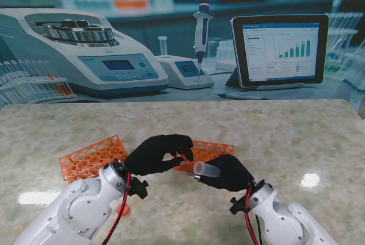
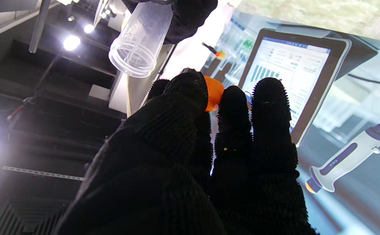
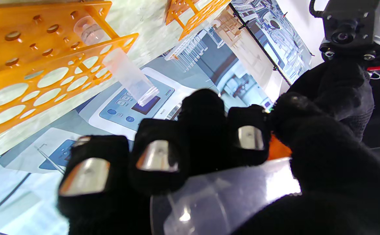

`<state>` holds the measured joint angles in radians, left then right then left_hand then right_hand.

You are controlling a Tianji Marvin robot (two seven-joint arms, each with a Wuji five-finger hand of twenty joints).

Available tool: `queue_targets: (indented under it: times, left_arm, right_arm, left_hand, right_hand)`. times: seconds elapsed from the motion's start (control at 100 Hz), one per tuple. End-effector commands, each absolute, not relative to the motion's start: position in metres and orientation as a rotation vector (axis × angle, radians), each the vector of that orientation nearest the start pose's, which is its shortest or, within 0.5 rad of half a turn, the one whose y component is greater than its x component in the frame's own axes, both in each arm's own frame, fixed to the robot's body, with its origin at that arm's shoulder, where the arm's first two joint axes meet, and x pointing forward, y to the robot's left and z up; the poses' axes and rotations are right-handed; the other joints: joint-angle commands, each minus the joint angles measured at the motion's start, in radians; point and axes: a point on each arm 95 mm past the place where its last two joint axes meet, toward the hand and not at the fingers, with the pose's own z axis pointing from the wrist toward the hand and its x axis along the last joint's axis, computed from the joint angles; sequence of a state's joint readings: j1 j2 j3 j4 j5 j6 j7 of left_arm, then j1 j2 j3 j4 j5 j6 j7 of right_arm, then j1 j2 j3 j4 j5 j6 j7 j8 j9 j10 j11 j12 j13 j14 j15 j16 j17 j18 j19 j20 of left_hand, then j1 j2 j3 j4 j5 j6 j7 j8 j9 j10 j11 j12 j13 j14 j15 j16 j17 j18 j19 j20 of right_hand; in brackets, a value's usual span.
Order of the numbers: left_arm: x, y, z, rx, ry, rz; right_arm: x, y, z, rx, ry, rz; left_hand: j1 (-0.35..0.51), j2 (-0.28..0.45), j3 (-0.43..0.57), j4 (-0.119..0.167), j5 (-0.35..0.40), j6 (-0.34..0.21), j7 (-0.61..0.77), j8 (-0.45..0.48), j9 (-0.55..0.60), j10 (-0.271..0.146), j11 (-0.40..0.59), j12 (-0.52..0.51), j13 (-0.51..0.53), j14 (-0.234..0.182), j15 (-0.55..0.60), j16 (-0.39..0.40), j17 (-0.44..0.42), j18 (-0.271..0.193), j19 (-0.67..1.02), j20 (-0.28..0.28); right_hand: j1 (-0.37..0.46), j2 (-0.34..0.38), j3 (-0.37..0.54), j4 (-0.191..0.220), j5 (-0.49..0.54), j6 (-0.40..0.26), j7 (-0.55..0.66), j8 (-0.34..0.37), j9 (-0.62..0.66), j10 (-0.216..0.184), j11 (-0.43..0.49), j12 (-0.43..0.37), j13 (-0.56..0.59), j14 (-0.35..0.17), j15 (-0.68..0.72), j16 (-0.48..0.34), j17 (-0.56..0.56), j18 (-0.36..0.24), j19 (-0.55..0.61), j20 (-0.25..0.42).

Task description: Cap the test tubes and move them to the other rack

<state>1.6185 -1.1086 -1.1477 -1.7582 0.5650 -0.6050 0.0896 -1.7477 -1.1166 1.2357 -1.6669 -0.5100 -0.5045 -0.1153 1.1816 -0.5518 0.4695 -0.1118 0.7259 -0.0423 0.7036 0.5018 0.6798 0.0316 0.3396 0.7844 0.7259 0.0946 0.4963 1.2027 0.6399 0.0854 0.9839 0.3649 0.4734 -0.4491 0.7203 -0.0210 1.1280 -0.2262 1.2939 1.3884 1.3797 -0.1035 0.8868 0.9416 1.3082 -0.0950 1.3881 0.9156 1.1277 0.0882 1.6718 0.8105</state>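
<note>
— Left hand (image 1: 155,155) first: what has it got?

— Its fingers are partly closed around a small orange cap (image 2: 213,93), seen in the left wrist view between the thumb and the other fingertips. From the stand's view the cap is hidden by the glove.

— And the right hand (image 1: 228,172)?

— Wrapped around a clear test tube (image 1: 206,169), lying roughly level with its open mouth pointing left toward the cap hand. The two hands are close together above the marble table (image 1: 285,137), near me.

— Where are the racks?

— One orange rack (image 1: 91,157) lies to the left, a second orange rack (image 1: 212,149) sits just beyond the hands, partly hidden. The right wrist view shows another clear tube (image 3: 111,62) standing in a rack. I cannot tell whether it is capped.

— So the step in hand?

— Judging by the pose, bringing cap to mouth. They look not yet joined: the tube's rim (image 2: 132,60) stands apart from the cap in the left wrist view.

— What could spoil it?

— Misalignment, mostly. If the cap meets the rim tilted, it may jam crooked or skid off. The pinch covers much of the cap, so fingertips could strike the rim first. And the smooth tube might turn or slide back in the right hand's grasp if the cap is pressed hard.
</note>
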Motion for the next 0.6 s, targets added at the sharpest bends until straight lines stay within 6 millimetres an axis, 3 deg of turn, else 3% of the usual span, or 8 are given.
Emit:
queue_targets:
  times: [0.0,0.59]
  left_arm:
    - [0.338,-0.084,-0.259,-1.001,1.422,-2.543]
    - [0.325,-0.085,-0.260,-1.029,1.393,-2.616]
  right_arm:
    - [0.330,0.036,-0.331,-1.549,-1.427,-2.513]
    - [0.337,0.033,-0.333,-1.591,-1.431,-2.507]
  left_hand:
    - [0.109,0.027,0.039,0.044,0.022,0.044,0.008,0.008,-0.020,0.016,0.016,-0.013,0.005,-0.053,-0.009,0.021,-0.003,0.002,-0.018,0.013]
    - [0.109,0.028,0.036,0.046,0.023,0.046,0.007,0.008,-0.018,0.020,0.015,-0.008,0.005,-0.051,-0.010,0.022,-0.003,0.000,-0.019,0.013]
  right_hand:
    - [0.031,0.056,0.014,0.002,0.071,0.020,0.011,0.014,0.030,-0.003,0.000,0.003,0.014,-0.074,0.127,0.042,0.018,-0.001,0.047,0.005]
    - [0.032,0.054,0.013,0.002,0.072,0.021,0.010,0.014,0.032,-0.005,-0.003,0.005,0.014,-0.074,0.127,0.042,0.018,-0.001,0.046,0.005]
